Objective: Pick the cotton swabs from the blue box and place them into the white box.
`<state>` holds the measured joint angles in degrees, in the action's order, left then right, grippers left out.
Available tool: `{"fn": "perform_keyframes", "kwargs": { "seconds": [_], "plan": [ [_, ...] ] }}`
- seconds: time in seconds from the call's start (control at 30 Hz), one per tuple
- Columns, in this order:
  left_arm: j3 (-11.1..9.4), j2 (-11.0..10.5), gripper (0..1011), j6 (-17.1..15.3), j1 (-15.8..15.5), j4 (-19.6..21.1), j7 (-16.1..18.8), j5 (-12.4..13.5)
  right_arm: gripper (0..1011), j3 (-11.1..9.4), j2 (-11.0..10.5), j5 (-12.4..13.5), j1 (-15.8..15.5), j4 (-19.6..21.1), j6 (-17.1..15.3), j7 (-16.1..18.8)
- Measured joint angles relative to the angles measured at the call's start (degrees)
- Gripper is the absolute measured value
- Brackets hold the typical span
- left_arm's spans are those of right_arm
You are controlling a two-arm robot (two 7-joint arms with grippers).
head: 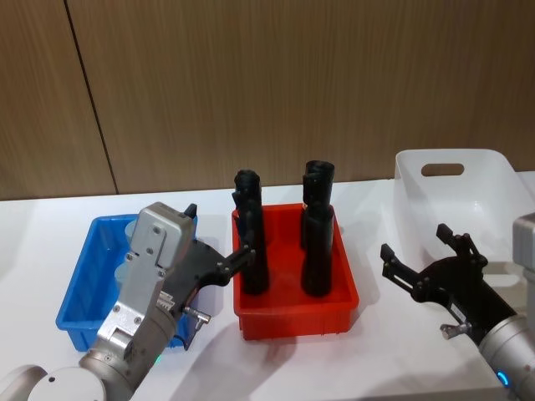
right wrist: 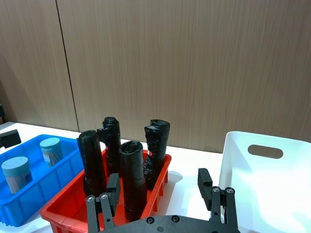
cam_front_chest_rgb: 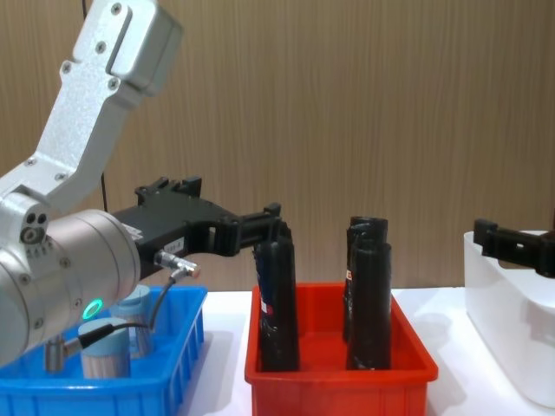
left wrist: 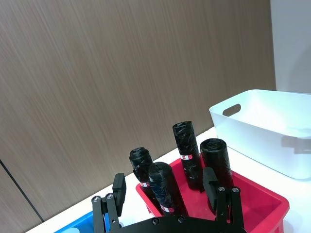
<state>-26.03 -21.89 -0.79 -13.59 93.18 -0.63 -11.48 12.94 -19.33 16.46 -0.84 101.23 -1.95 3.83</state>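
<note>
- Tabletop (head: 376, 351), white and flat, carries three bins in a row, with the red bin (head: 292, 322), a shallow red plastic tray with a flared rim, in the middle.
- White box (head: 501, 192), a taller white plastic bin with rounded corners and an oval handle cut-out, stands to the right of the red bin, apart from it.
- Blue box (head: 81, 271), a shallow bright blue plastic bin with ribbed sides, sits just to the left of the red bin.
- Left gripper (head: 219, 230), black and on a silver arm, hangs over the blue box's side nearest the red bin. Its fingers are spread apart and hold nothing. One fingertip (cam_front_chest_rgb: 274, 212) reaches the top of the red bin's front-left tube; whether they touch cannot be told.
- Right gripper (head: 414, 242), also black, hovers to the right of the red bin, in front of the white box, with its fingers apart and empty.
- Black tubes (right wrist: 132, 177), four tall wrapped cylinders, stand upright inside the red bin.
- Cotton swabs (right wrist: 51, 150), in two small clear round tubs with pale blue-grey lids, stand upright in the blue box, left of the red bin.
</note>
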Motion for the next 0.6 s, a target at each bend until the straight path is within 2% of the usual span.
{"fn": "perform_keyframes", "kwargs": {
  "seconds": [0.6],
  "plan": [
    [0.00, 0.00, 1000, 0.00, 0.00, 0.00, 0.00, 0.00, 1002, 0.00, 0.00, 0.00, 0.00, 0.00, 0.00, 0.00]
  ]
}}
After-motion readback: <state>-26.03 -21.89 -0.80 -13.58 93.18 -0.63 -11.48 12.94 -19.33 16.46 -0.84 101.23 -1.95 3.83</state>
